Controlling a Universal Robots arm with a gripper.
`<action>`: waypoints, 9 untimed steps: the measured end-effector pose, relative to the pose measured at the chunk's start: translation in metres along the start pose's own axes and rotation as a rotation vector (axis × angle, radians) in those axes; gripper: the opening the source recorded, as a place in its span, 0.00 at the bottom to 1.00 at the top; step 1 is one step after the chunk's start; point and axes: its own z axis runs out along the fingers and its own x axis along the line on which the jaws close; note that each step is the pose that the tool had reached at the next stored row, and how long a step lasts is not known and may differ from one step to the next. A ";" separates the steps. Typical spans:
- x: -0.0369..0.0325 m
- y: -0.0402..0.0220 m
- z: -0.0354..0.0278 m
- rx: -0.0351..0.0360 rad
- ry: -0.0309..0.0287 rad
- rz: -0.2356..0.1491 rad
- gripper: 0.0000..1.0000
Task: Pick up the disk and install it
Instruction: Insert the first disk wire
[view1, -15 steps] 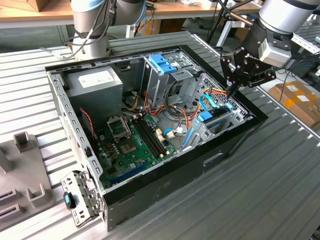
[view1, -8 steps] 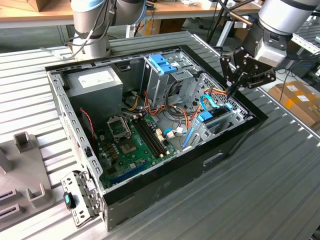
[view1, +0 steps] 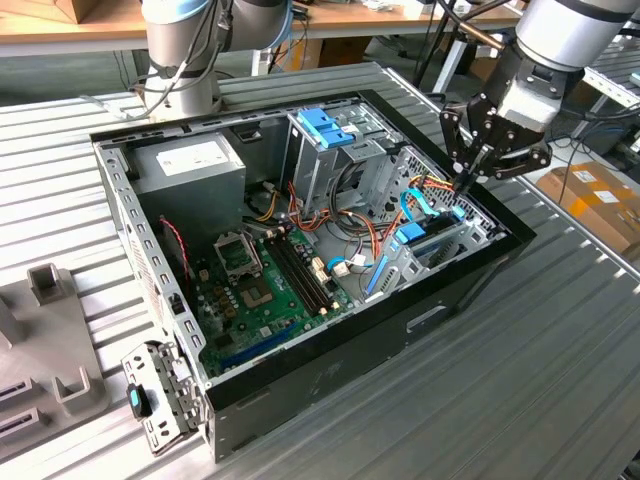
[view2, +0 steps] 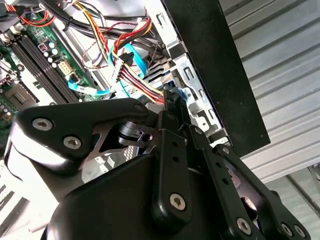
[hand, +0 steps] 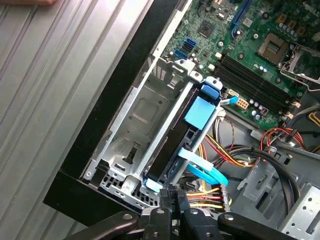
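An open computer case (view1: 330, 380) lies on a ribbed metal table (view1: 560, 360), with wooden benches behind. The disk (hand: 182, 145), dark-edged with light-blue rails and a blue tab, stands on edge in the metal bay at the case's front corner. The gripper (view1: 465, 180) hangs at its end, fingers pressed together, touching its end.

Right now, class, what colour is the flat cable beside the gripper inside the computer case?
Light blue; the flat cable shows best in the first wrist view, near the gripper.

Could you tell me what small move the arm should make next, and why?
Probably a gentle push along the bay: the disk sits edge-on in it, and the gripper, jaws together, is at its end.
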 end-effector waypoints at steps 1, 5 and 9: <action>0.0000 0.0000 0.0001 0.0001 0.0004 0.005 0.16; 0.0000 0.0000 0.0006 0.0008 0.0068 0.092 0.16; 0.0000 0.0001 0.0009 0.0017 0.0148 0.200 0.16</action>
